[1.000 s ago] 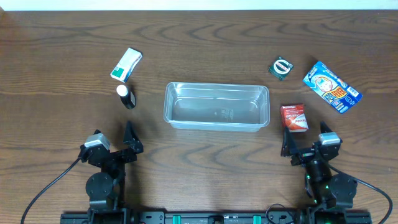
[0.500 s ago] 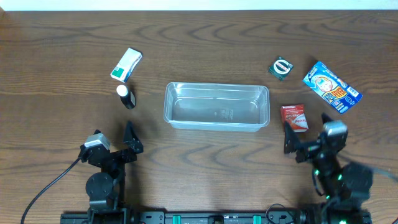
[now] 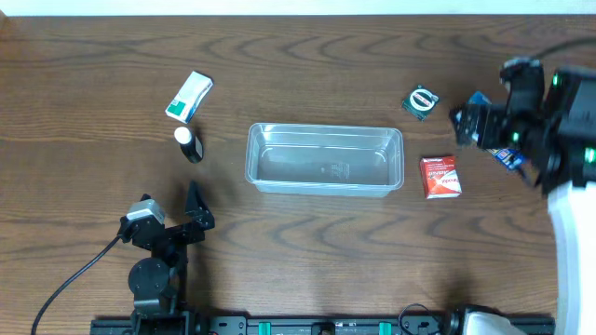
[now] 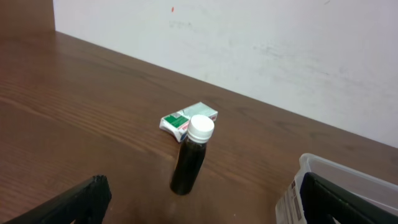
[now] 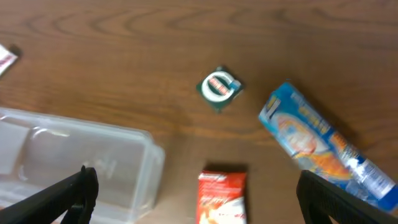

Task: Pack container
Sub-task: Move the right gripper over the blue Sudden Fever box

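Overhead: the clear rectangular plastic container (image 3: 324, 128) sits mid-desk and looks empty, so packing is at its opening reach. Left of the container stand a dark bottle with a white cap (image 3: 189, 144) and, beyond it, a green-and-white carton (image 3: 189, 96). To the container's right lie a red carton (image 3: 440, 176), a small dark-green packet with a round white ring (image 3: 421, 100) and a blue printed box (image 3: 509, 155), which is mostly covered by the blurred right tool (image 3: 463, 124) hovering there. The left tool (image 3: 196, 207) sits raised, near the container's left front corner.

Left wrist: its jaws stand wide apart, nothing between them; the bottle is upright dead ahead, the green-and-white carton just behind it, a corner of the container at the right edge.

Right wrist: jaws spread wide and empty too, looking down on the box, the ringed packet and the red carton, with the container's right end alongside.

Next, I reckon the right tool must pick one item, drop squarely over it, pinch across its narrow side, then carry it to the container.
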### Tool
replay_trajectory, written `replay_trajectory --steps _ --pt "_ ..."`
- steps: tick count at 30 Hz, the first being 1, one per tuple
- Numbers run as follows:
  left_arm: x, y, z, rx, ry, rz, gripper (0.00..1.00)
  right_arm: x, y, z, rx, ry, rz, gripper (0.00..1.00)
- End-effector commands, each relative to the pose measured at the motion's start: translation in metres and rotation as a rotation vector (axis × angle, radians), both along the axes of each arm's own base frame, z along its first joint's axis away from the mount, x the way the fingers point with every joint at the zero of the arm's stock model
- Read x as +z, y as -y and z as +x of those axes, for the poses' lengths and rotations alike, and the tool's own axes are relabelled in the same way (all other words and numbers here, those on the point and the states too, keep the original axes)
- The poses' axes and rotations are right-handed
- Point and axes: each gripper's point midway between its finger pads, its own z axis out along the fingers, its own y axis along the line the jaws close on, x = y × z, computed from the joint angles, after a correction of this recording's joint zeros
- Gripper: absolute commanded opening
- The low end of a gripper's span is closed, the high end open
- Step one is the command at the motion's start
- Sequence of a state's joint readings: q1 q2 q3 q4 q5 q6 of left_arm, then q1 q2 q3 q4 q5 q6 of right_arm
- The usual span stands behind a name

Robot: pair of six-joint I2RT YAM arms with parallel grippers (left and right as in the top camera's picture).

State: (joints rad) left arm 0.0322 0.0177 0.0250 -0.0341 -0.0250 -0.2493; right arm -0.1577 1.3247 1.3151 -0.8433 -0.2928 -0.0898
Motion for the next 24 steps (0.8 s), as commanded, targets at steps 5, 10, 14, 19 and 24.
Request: replay_trajectory --steps 5,10,14,19,24 --pt "-0.019 -0.002 -0.001 0.008 -0.060 0.014 0.98 -0.012 0.055 0.032 -0.077 -0.026 -0.212 0.99" --pt "-0.019 -0.002 -0.001 0.008 -0.060 0.015 0.98 -0.028 0.084 0.045 -0.113 -0.040 -0.230 0.99" --pt "-0.019 -0.002 -0.001 0.008 -0.060 0.014 0.98 -0.052 0.098 0.047 -0.058 -0.094 -0.283 0.99" --pt "-0.019 -0.002 -0.001 0.008 -0.060 0.015 0.98 -0.086 0.103 0.053 0.027 -0.165 -0.321 0.96" --pt "-0.019 -0.002 -0.001 0.008 -0.060 0.014 0.98 -0.118 0.106 0.059 0.054 -0.223 -0.313 0.93"
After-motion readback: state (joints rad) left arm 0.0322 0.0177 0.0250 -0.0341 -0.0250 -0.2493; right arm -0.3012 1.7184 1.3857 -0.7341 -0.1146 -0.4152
